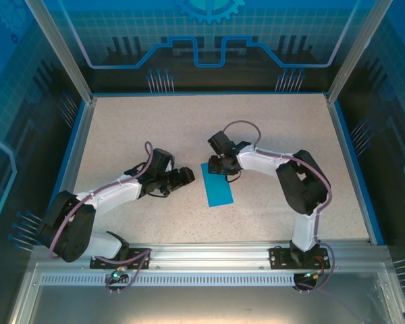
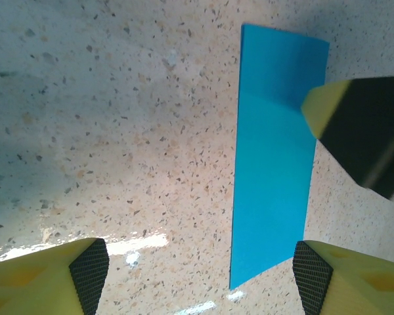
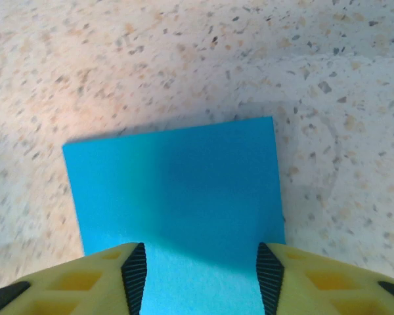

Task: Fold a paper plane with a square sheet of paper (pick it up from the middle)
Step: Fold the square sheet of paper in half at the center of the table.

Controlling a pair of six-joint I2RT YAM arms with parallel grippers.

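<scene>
The blue sheet of paper (image 1: 219, 185) lies flat on the speckled table as a narrow rectangle, about half as wide as it is long. My right gripper (image 1: 219, 167) hovers over its far end, open, and its yellow fingers (image 3: 128, 275) stand over the paper (image 3: 177, 190) inside its two long edges. My left gripper (image 1: 183, 177) is open just left of the sheet. In the left wrist view the paper (image 2: 276, 151) runs up the right side, its near corner close to the right fingertip (image 2: 312, 275). One finger of the right gripper (image 2: 354, 125) covers the sheet's far right edge.
The speckled tabletop (image 1: 162, 128) has a blue rim and glass walls on three sides. Both arms bend inward toward the middle, and their bases sit on the metal rail (image 1: 209, 256) at the near edge.
</scene>
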